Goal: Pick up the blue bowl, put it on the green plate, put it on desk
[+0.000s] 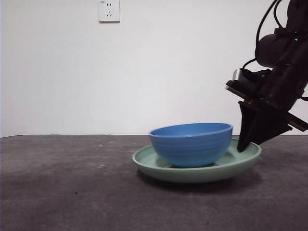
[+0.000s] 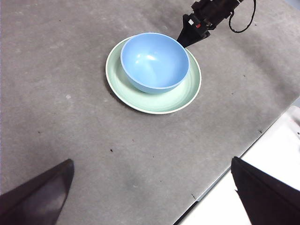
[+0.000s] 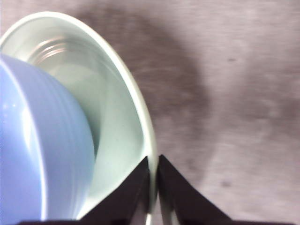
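The blue bowl stands inside the green plate on the desk. My right gripper comes down from the upper right and is shut on the plate's right rim. In the right wrist view its jaws pinch the pale rim of the plate, with the bowl beside them. The gripped side of the plate looks slightly higher. My left gripper is open and empty, high above the desk, looking down on the bowl, the plate and the right gripper.
A white wall with a socket stands behind the desk. In the left wrist view the desk's edge runs diagonally, with a white floor beyond it. Black cables hang from the right arm.
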Controlling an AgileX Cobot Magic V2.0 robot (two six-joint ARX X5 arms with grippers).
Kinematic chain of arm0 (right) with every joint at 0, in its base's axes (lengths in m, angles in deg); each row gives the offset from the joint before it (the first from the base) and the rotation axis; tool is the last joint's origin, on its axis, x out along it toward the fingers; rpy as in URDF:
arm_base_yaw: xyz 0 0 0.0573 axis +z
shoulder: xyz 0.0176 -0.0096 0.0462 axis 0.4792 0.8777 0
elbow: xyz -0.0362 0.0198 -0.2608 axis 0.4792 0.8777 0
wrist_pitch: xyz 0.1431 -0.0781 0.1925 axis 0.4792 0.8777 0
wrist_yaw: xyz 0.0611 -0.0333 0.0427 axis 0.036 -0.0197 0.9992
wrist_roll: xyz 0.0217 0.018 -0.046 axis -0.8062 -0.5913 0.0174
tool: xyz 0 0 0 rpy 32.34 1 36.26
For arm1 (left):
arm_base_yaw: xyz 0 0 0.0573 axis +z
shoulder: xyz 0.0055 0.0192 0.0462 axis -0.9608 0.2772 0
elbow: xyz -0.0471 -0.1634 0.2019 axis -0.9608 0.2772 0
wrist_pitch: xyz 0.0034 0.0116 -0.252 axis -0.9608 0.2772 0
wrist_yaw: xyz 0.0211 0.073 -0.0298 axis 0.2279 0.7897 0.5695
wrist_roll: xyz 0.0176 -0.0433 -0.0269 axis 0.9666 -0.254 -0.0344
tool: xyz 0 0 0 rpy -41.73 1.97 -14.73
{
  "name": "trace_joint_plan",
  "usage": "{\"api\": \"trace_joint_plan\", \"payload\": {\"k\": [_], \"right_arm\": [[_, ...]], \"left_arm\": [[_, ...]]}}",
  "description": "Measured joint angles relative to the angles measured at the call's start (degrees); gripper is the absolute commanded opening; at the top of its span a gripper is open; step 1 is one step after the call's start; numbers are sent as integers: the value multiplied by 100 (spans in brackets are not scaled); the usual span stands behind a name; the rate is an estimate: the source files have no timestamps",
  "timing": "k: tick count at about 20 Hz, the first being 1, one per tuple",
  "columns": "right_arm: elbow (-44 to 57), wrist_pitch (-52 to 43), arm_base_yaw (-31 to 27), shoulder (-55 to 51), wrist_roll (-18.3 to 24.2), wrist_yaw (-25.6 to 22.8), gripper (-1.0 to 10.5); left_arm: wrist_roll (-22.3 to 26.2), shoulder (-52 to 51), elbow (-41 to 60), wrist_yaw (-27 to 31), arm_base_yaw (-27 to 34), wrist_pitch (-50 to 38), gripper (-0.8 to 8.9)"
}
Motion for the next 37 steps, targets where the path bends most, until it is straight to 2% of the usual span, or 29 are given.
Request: {"api": "trace_joint_plan", "payload": {"k": [3,9,14,19,28,29,32,33,37], "right_arm": [[-2,-42,229,0,-173,179,16],[-2,-479,938,0,-728,173,16],[-4,-894,1453,0,-1110,-90,16],[-22,-968,1510,85,-1274,-138,16],[-22,-927,1530,452,-1318,-146,18],[-22,-918,1530,452,-1316,-146,30],[-24,-796,1550,452,-1318,-122,247],[-24,-787,1552,452,-1318,-120,286],[-31,-791,1550,452,-1314,-210,297]], "left_arm": [[0,0,0,0,0,2,665],[2,0,0,0,0,0,665],[2,0,2,0,0,0,665],[2,0,0,0,0,0,665],[2,0,2,0,0,-31,665],[2,0,0,0,0,-4,665],[2,0,2,0,0,68,665],[2,0,0,0,0,66,665],[0,0,2,0,0,63,665]]}}
